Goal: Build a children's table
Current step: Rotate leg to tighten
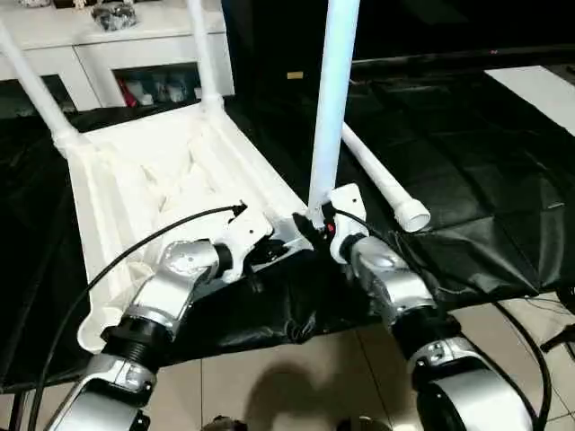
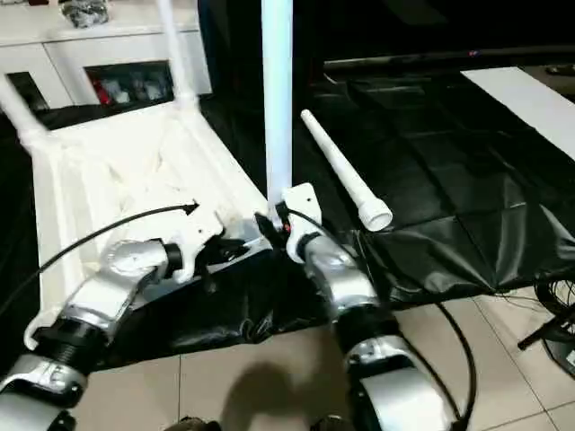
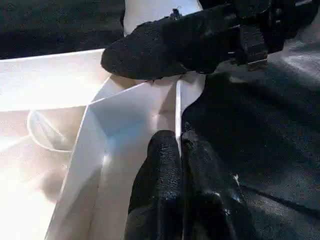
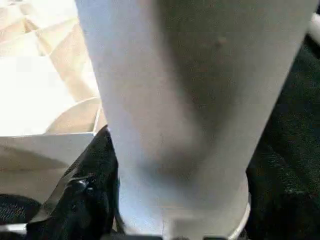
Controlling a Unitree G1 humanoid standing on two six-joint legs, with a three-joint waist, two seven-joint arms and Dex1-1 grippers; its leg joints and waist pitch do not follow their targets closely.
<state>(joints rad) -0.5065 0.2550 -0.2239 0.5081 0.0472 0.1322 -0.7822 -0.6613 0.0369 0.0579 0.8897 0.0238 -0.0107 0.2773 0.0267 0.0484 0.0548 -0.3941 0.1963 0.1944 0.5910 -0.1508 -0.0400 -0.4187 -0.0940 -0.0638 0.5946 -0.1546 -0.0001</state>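
The white tabletop (image 1: 85,233) lies upside down on a black sheet, ribbed underside up. Two white legs (image 1: 31,85) (image 1: 202,54) stand in its far corner sockets. A third leg (image 1: 332,90) stands upright at the near right corner, with my right gripper (image 1: 316,223) shut around its base. In the right wrist view a black finger (image 4: 85,195) presses against that leg (image 4: 190,100). My left gripper (image 1: 269,247) sits just left of that corner. Its fingers (image 3: 160,170) are shut on the tabletop's thin rim wall. A fourth leg (image 1: 382,180) lies loose on the sheet to the right.
The black sheet (image 1: 467,180) covers a raised work table under and to the right of the tabletop. A white cabinet (image 1: 90,45) stands behind the far legs. Tiled floor (image 1: 296,377) lies in front of me. Black cables (image 1: 90,278) run along both forearms.
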